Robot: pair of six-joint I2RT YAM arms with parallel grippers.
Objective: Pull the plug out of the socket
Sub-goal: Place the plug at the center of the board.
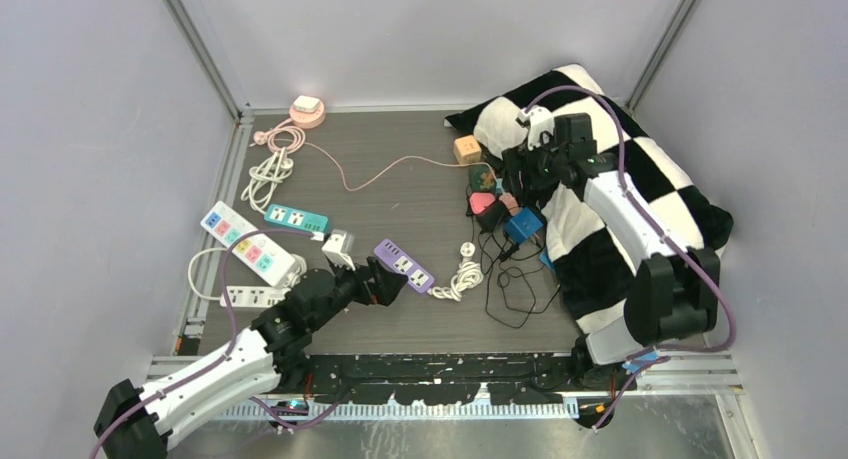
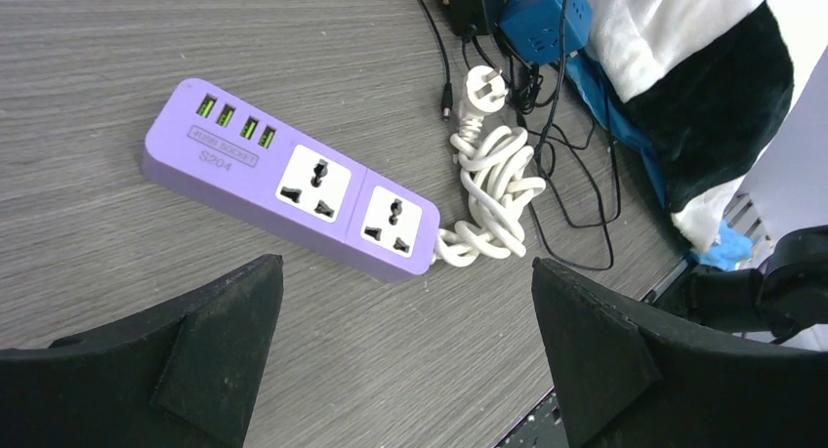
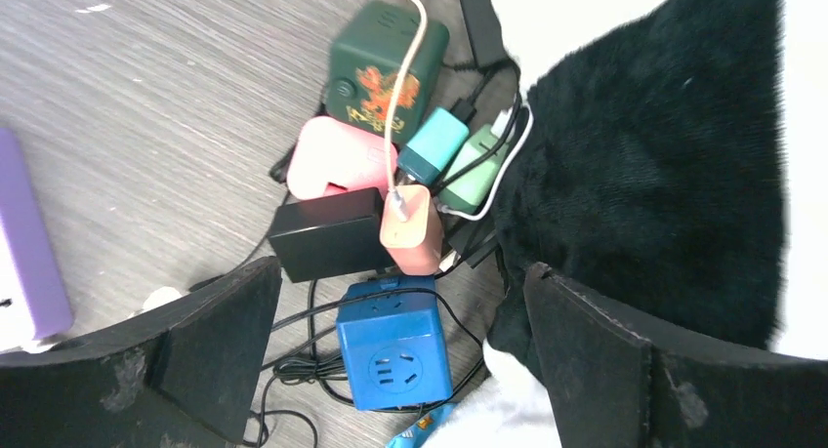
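Peach plug upright in the tangle beside the checkered cushion, touching a black adapter, just above the blue cube socket. Right gripper spread wide over it, gripping nothing; left gripper equally wide over the purple strip. Likely risk: pinching cord or neighbours, dragging the unanchored cluster along.

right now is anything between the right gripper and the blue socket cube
Nothing solid that shows. In the wrist view, the open right gripper looks down at a slant on the blue socket cube. Only a thin black cable lies across the cube's top edge, and the checkered pillow lies close beside it.
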